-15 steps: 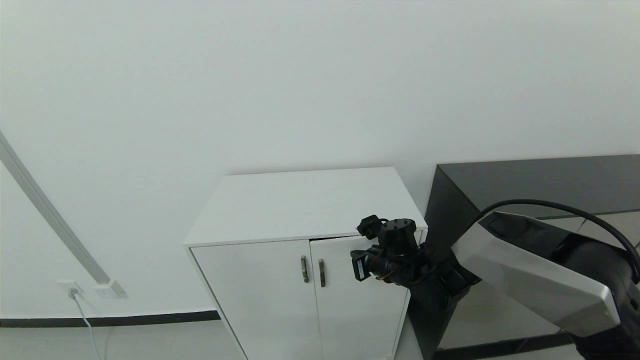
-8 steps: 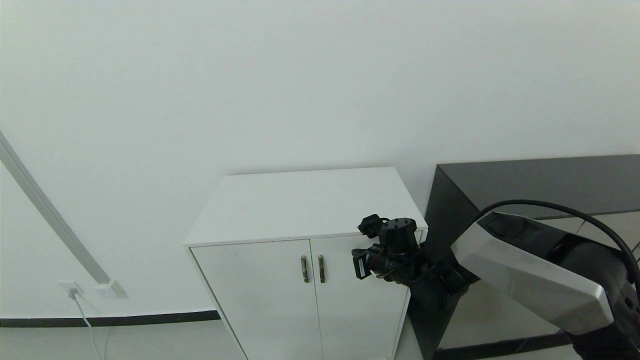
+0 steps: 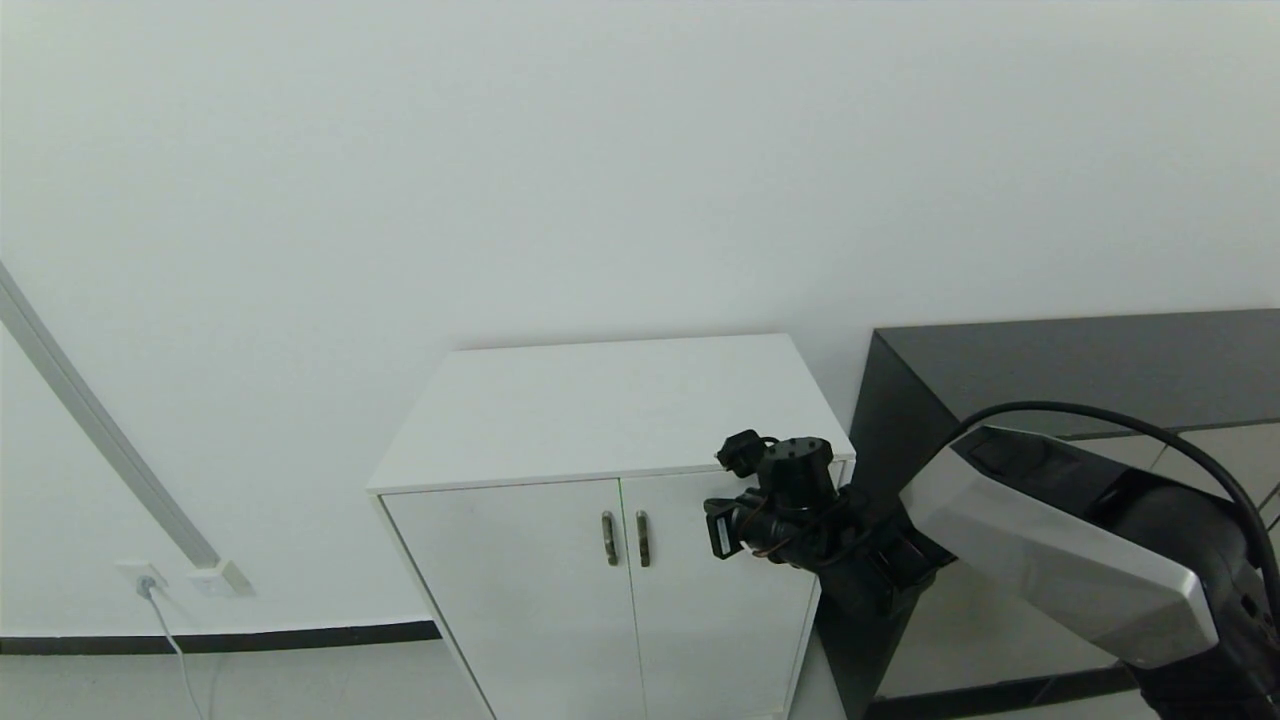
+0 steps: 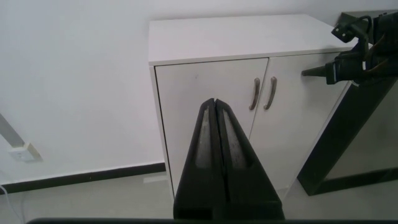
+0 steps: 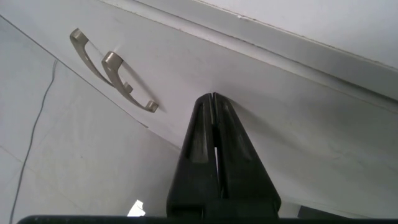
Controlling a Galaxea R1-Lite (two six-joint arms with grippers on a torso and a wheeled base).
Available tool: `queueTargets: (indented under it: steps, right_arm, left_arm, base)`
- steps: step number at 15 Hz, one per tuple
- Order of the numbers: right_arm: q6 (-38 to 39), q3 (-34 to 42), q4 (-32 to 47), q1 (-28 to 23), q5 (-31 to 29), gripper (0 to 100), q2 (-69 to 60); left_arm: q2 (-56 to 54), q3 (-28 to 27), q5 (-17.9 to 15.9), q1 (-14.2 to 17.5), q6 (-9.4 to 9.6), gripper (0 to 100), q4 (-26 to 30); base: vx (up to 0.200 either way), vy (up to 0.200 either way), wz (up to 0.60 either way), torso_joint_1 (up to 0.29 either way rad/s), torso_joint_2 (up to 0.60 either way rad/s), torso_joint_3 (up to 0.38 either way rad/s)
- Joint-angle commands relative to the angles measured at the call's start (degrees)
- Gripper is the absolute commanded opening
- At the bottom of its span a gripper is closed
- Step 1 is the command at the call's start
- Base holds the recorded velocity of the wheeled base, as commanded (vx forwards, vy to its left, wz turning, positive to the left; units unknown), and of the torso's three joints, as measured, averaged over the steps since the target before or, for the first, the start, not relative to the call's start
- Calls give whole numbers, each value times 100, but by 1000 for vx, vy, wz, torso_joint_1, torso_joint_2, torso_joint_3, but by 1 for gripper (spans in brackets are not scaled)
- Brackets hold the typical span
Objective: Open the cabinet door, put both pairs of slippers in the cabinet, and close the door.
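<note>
White cabinet (image 3: 610,410) right door (image 3: 700,630), ajar a second ago, now sits flush with the left door (image 3: 510,590), the right jaws pressed together against its face, so closing looks done; the left jaws, also together, hang well back.

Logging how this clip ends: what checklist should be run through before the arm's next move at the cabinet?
1. Right door flush with left door: ok.
2. Right pincer shut, tip against the right door: ok.
3. Left pincer shut, apart from the cabinet: ok.
4. Handles free of both pincers: ok.
5. Slippers inside the cabinet: cannot tell, the shut doors hide the inside.
</note>
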Motion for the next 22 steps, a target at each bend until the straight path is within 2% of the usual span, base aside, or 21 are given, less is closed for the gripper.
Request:
queueTargets:
  steps: [1,6,9,14,17,22]
  right_arm:
    - [2,-61,-2,-22,1,0,64]
    - [2,-149,42,-57,1,0,108]
    - [2,124,-2,-40,1,0,-94]
    - [11,1090,-477,-31,-8,0,-779]
    - [55,2066,-644,-365,-289,0,-1623]
    - [46,3200,-907,-840,-605,0,-2493]
  left_arm:
    - [-1,-4,1,7,1,0,-1]
    - [-1,5,1,7,1,0,-1]
    - [-1,-4,1,7,1,0,-1]
    - [-1,5,1,-2,-7,0,-1]
    - [-1,5,1,7,-7,0,-1]
    - [-1,5,1,-2,-7,0,-1]
  base:
    - [0,0,0,0,0,0]
    - [0,0,0,0,0,0]
    - [0,0,0,0,0,0]
    - [0,0,0,0,0,0]
    - [0,0,0,0,0,0]
    - [0,0,0,0,0,0]
